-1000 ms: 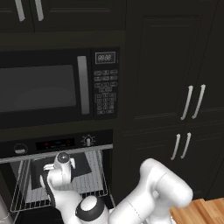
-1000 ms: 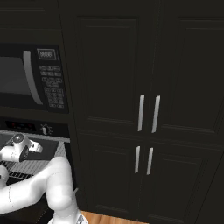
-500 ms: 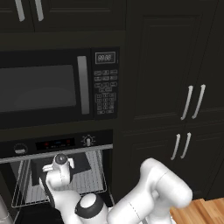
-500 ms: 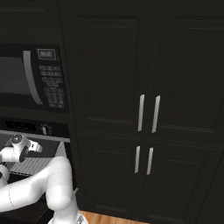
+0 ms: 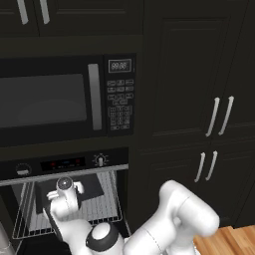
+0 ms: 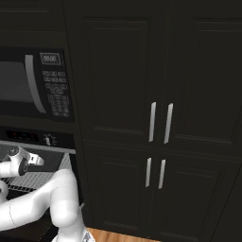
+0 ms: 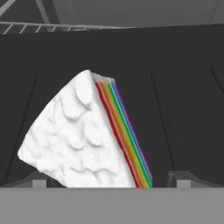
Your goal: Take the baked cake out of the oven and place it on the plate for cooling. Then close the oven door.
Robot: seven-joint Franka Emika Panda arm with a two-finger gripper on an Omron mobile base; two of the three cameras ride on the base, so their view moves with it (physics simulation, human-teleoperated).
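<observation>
1. The end effector point(image 7: 112, 181) stands wide open over the baked cake point(image 7: 85, 135); its two dark finger tips point(image 7: 38, 179) rise at either side of the slice, and whether they touch it cannot be told. It has hold of nothing.
2. The cake is a white-frosted wedge with rainbow layers down its cut side, directly ahead of the end effector and between the tips, lying on a dark flat tray point(image 7: 175, 87).
3. Beyond the tray, past the end effector, a silver wire rack point(image 7: 52, 27) shows at the back of the oven point(image 5: 64, 164).
4. In the left base view the hand point(image 5: 64, 196) reaches into the oven cavity, over the tray point(image 5: 92, 187) and the rack point(image 5: 107, 206).
5. Above the hand runs the oven's control strip with a round knob point(image 5: 100, 160); higher still sits a black microwave point(image 5: 64, 99).
6. Dark cabinet doors point(image 6: 158, 123) with silver handles stand well off to the hand's right.
</observation>
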